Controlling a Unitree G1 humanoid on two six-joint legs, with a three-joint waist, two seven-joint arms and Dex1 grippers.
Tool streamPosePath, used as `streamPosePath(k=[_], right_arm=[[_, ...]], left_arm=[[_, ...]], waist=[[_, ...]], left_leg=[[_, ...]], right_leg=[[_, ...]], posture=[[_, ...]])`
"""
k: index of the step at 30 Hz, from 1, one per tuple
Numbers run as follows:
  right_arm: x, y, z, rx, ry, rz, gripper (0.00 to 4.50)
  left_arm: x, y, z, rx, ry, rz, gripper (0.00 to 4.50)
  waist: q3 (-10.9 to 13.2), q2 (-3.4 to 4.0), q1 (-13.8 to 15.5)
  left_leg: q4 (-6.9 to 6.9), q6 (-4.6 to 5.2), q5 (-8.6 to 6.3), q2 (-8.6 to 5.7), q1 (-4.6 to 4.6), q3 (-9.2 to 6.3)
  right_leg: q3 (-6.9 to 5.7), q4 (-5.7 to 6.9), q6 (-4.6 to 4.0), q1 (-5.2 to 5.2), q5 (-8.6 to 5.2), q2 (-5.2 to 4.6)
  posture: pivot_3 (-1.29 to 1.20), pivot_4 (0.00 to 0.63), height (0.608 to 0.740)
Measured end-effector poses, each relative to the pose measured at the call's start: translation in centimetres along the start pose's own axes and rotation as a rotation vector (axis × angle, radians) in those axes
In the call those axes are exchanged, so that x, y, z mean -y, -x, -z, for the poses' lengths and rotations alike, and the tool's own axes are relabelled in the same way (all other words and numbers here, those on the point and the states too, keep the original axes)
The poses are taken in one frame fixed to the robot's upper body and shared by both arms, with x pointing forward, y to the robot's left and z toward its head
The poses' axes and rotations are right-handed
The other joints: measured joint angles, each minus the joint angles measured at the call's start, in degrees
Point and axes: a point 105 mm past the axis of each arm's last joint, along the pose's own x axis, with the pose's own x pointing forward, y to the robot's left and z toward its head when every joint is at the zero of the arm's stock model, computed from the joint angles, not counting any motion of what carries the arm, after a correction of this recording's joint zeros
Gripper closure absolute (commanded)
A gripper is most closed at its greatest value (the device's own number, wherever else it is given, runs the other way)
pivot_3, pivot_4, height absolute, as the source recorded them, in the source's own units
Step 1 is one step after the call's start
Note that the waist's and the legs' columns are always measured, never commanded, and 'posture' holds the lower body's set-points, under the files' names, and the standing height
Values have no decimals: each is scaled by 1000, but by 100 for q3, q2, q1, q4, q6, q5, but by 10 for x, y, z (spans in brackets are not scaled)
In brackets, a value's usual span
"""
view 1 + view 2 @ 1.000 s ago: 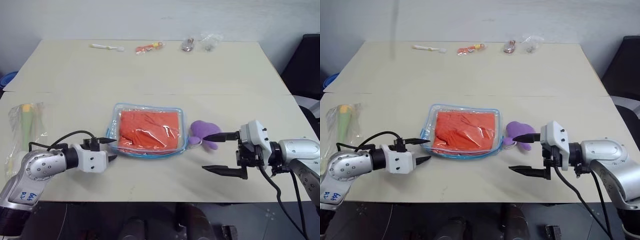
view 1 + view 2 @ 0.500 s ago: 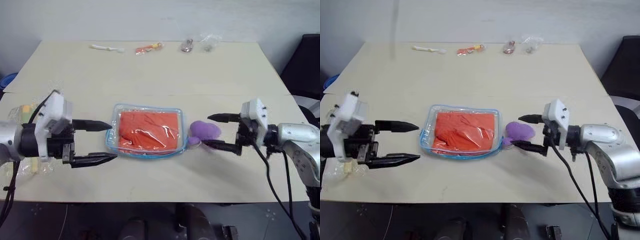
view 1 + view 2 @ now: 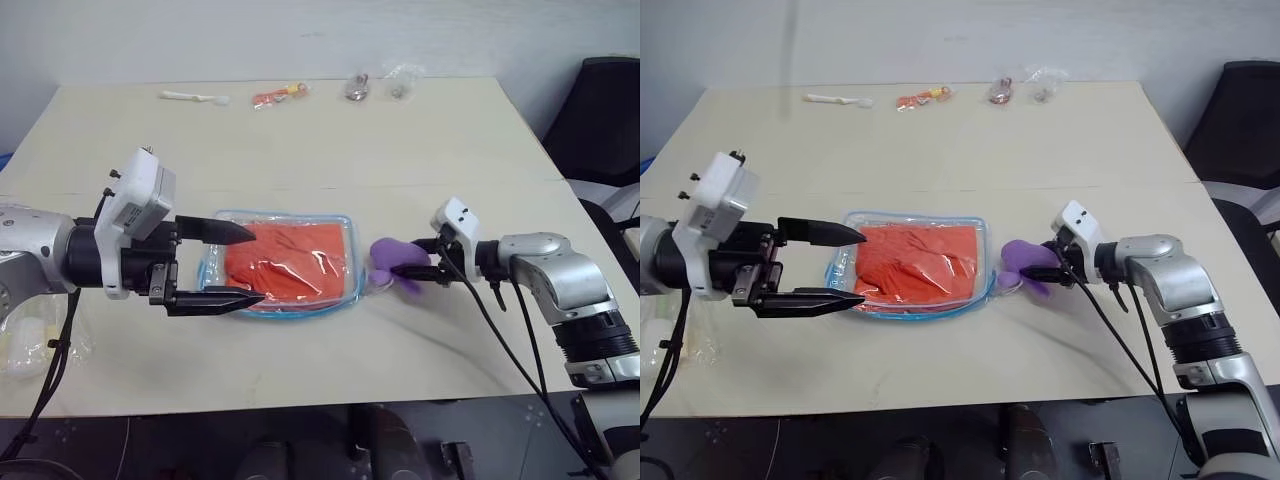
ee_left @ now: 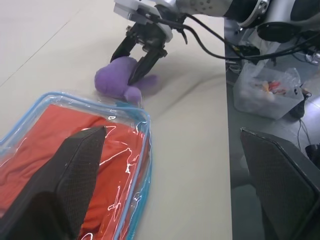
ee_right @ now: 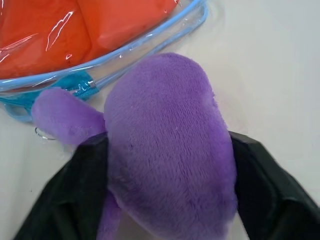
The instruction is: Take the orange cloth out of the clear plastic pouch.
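Beige table (image 3: 330, 140): your cloth (image 3: 290, 262) sits sealed inside the pouch (image 3: 340, 222) at centre. Left gripper (image 3: 238, 265) gapes at its nine o'clock; right gripper (image 3: 408, 266) pinches the plush (image 3: 392, 256) at three. Pull that toy to open the zipper.

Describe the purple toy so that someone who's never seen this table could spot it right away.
On the beige table, find the clear pouch with blue trim holding an orange cloth near the front middle. The purple toy sits against the pouch's right end, between the right gripper's jaws. It is the only soft purple thing.
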Motion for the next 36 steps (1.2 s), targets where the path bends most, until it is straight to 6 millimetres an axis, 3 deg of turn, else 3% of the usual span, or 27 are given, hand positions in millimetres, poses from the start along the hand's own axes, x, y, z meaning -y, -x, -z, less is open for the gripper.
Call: streamPosePath(k=[3, 7, 13, 17, 21, 29, 33, 36], right_arm=[[-2, 2, 0, 5, -13, -1, 3504], [-8, 6, 4, 9, -25, -5, 4463], [-18, 24, 9, 36, -82, 12, 4463], [-26, 36, -6, 146, -51, 51, 4463], [-51, 37, -21, 247, 60, 0, 4463], [-115, 14, -48, 342, 500, -293, 4463], [-123, 1, -47, 297, 695, -419, 4463], [-124, -12, -31, 219, 806, -500, 4463]], left_arm=[[-1, -1, 2, 1, 3, -4, 0], [0, -4, 4, -1, 5, 2, 0], [1, -8, 7, 1, -3, 9, 0], [1, -11, 8, 10, -12, 15, 0], [1, -16, 10, 14, -8, 29, 0], [-2, -17, 10, 12, -14, 24, 0], [-1, -18, 13, 5, -3, 25, 0], [2, -17, 15, -1, 6, 22, 0]], waist=[[0, 0, 11], [0, 0, 28], [0, 0, 24], [0, 0, 25], [0, 0, 29], [0, 0, 8], [0, 0, 5], [0, 0, 8]], left_leg=[[3, 0, 0, 0, 1, -2], [5, 0, 0, -1, 0, -8], [3, 0, 0, -1, -6, -6], [1, 0, 0, -1, -4, -4], [1, -1, 0, -1, -3, -3], [1, -3, 1, -2, 2, -1], [3, -3, 1, -2, 8, -5], [4, -2, 1, -2, 19, -8]], right_leg=[[0, 0, 0, 0, 0, -1], [-2, -1, 0, 0, 0, -3], [2, 0, 1, 1, 0, -2], [5, 1, 1, 2, 0, -1], [4, 1, 1, 2, 0, 0], [6, 0, 1, 3, 1, 2], [3, -1, 1, 3, 0, 2], [0, -2, 0, 3, 0, 1]], posture=[[0, 150, 740], [0, 150, 740], [0, 150, 740], [0, 150, 740], [0, 150, 740], [0, 150, 740], [0, 150, 740], [0, 150, 740]])
